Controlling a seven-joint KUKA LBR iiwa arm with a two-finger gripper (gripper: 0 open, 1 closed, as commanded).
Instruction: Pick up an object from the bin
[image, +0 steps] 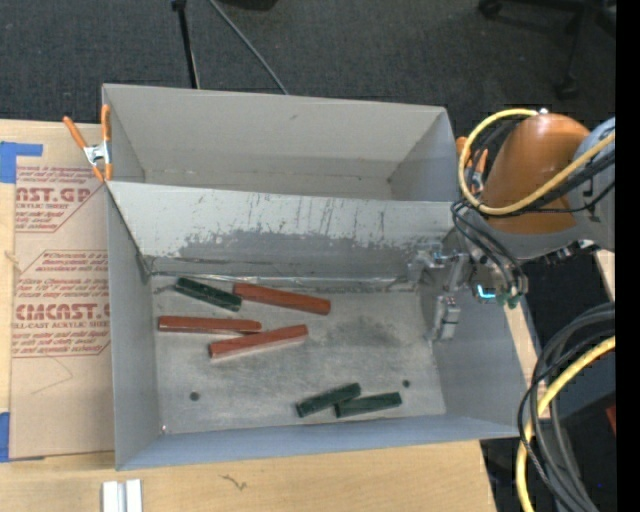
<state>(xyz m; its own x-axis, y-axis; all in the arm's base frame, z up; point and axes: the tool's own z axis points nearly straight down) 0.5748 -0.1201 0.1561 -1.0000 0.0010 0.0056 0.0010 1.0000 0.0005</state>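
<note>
My gripper (446, 312) hangs over the bare floor at the right end of the bin, close to the right wall, with nothing seen in it. The loose things nearest to it are two dark green sticks lying side by side near the front wall, one (368, 403) to the right and the other (327, 399) just left of it. A red-brown stick (283, 298) lies well to the left of the gripper, near the back of the floor.
Further left lie two more red-brown sticks, one (208, 324) flat and one (258, 342) slightly slanted, and a dark green stick (208, 292) near the back left. The arm with its orange cover and yellow cables reaches in over the right rim.
</note>
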